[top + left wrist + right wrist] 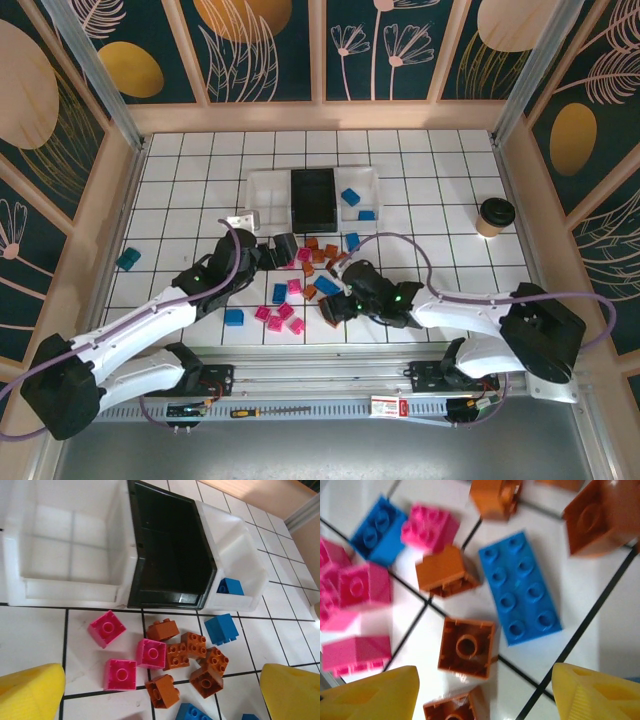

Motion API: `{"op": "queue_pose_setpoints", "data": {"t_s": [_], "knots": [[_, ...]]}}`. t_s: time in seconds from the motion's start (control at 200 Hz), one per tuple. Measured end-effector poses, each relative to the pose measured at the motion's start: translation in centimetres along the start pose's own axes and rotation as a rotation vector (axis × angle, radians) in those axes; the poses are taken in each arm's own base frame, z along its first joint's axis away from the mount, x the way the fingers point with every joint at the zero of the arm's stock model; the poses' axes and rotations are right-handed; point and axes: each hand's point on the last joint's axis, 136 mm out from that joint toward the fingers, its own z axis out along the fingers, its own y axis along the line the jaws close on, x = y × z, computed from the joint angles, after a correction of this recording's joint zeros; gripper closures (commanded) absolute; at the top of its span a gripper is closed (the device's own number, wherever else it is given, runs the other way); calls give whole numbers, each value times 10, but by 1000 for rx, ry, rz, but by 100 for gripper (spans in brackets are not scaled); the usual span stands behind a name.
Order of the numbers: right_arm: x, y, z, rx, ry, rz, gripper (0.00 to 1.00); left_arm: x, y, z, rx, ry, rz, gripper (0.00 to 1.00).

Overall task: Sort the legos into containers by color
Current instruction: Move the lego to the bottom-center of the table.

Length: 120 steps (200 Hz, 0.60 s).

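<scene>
The white tiled table point(200, 160) carries everything. The left arm point(150, 320) reaches in from the near left and the right arm point(470, 310) from the near right, both bent toward the middle. At the far centre three containers stand side by side, touching. They are a white tray point(268, 190), a black tray point(313, 197) and a second white tray point(370, 184) that holds two blue bricks point(349, 197).

The left gripper point(161, 692) stands wide open with nothing gripped between its yellow fingertips point(32, 692). It hangs over the loose legos point(107, 628) just in front of the trays. The right gripper point(485, 680) is spread apart too and grips nothing. Its fingertips point(590, 692) sit either side of an upturned orange-brown brick point(466, 647) without touching it.

The overhead view gives the whole spread. Legos lie between the trays and the arm bases, with pink ones point(275, 322) nearest the bases. A teal block point(128, 260) sits well apart on the left, and a paper cup point(493, 216) on the right. The left wrist view gives the black tray's dark inside and a cluster of orange-brown bricks point(193, 645) beside three pink bricks point(151, 653). The right wrist view, somewhat blurred, gives a long blue plate point(520, 587) with eight studs.
</scene>
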Motion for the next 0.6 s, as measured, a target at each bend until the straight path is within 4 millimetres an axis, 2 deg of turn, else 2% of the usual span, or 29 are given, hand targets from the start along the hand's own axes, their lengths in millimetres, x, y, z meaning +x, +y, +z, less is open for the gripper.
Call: {"op": "queue_pose_setpoints", "data": {"t_s": [0.095, 0.175, 0.355, 0.601], "knots": [[19, 4, 8, 33, 68, -52, 30, -1, 4, -2, -16, -10, -6, 1], [25, 7, 12, 58, 95, -87, 32, -2, 6, -1, -26, -16, -6, 1], [29, 10, 21, 120, 123, -146, 39, 2, 10, 3, -47, -7, -5, 1], [30, 11, 20, 162, 128, -174, 33, 3, 11, 3, -50, -5, -7, 1]]}}
